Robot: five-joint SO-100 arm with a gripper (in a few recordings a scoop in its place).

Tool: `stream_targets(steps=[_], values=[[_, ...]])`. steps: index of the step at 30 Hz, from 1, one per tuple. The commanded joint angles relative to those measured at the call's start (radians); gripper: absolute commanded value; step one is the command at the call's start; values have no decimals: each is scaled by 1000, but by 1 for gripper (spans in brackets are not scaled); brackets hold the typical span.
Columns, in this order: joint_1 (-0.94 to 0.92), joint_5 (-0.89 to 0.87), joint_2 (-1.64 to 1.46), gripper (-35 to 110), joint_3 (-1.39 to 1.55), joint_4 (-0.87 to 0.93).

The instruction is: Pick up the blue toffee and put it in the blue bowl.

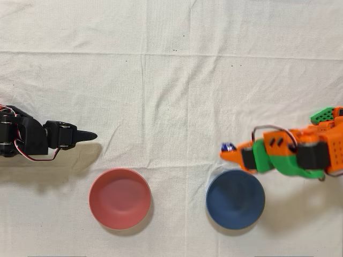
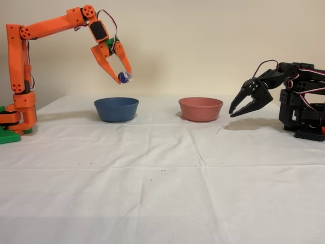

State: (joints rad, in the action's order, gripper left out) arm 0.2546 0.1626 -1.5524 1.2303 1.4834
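While the orange arm is carrying its load, you are watching the transport step. The pincer (image 2: 121, 76) is gripping the blue toffee (image 2: 123, 77) between its tips, clamped on it well above the desk (image 2: 162, 178). In the fixed view the toffee is hanging over the blue bowl (image 2: 116, 109); in the overhead view it is sitting just beyond the bowl's rim, toward the top of the picture. The next move likely calls for centring over the bowl, then parting the tips. The pinkish-red bowl (image 1: 119, 198) is standing well apart.
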Motion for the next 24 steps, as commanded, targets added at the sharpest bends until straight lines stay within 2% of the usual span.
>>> stream_targets(steps=[1, 12, 24], values=[[120, -8, -18, 14, -153, 38], [334, -31, 55, 13, -161, 44], [373, -37, 5, 13, 204, -127]])
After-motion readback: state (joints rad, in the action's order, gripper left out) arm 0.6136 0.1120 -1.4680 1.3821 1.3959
